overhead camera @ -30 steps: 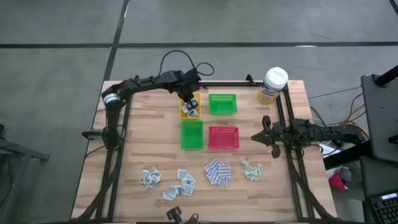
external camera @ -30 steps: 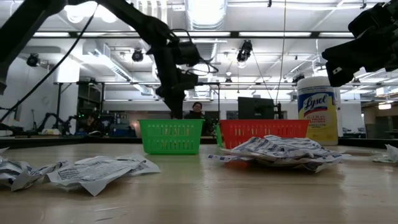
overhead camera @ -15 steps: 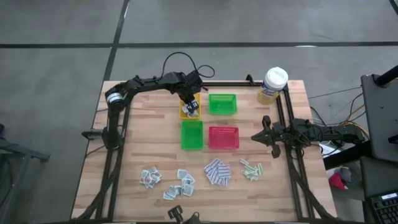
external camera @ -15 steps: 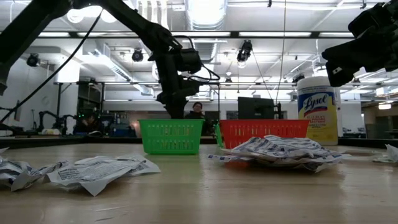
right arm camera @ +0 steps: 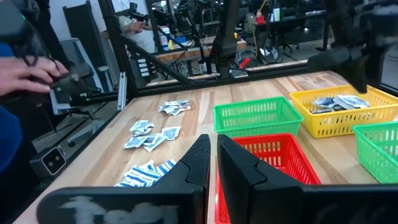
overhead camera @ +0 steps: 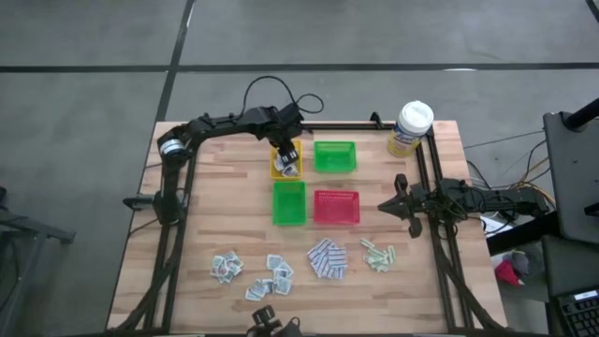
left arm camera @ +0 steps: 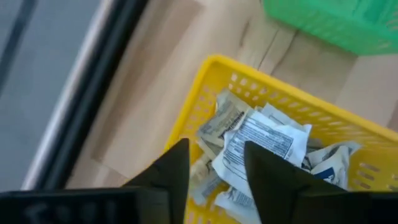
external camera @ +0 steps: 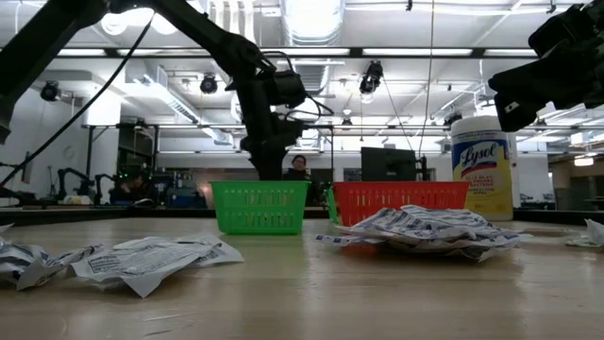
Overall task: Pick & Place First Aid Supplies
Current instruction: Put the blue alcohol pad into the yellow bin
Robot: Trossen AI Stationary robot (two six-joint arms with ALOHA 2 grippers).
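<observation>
My left gripper (left arm camera: 217, 171) hangs open just above the yellow tray (left arm camera: 208, 78), at the table's far side (overhead camera: 285, 157). Its fingers point steeply down. Several white-grey sachets (left arm camera: 264, 137) lie loose in that tray under the fingers, and none is held. More first aid supplies lie flat near the front edge: white-grey sachets (overhead camera: 226, 267) (overhead camera: 272, 279), blue-and-white pads (overhead camera: 327, 259) and pale green strips (overhead camera: 377, 254). My right gripper (overhead camera: 386, 205) waits shut and level at the table's right side, holding nothing.
Two green trays (overhead camera: 334, 155) (overhead camera: 288, 202) and a red tray (overhead camera: 336, 206) stand beside the yellow tray. A yellow canister with a white lid (overhead camera: 409, 128) stands at the far right corner. Bare wood lies left of the trays. A person's hand (right arm camera: 28, 65) shows beyond the table.
My left gripper has opened over the yellow tray while staying in place. The sachets lie in the tray beneath it.
</observation>
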